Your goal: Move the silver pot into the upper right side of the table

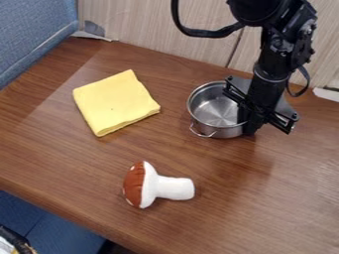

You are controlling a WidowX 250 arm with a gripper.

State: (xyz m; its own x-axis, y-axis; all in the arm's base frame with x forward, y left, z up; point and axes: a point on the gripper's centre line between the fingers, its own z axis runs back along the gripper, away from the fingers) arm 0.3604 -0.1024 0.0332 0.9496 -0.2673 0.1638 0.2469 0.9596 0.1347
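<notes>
**Black end effector (247,124) at four o'clock on the round silver metal pot (215,110)**

The pot sits upright at two o'clock on the brown wood-grain tabletop (218,218). The end effector is at its wall, probably because that thin edge suits a pinch; how far it is open, or whether it grips, I cannot tell. The folded yellow cloth (116,103), at ten, should not hinder the move.

Bright, even light; soft shadow on table (232,173); pale sheen far right; glints inside pot (215,110).
</notes>
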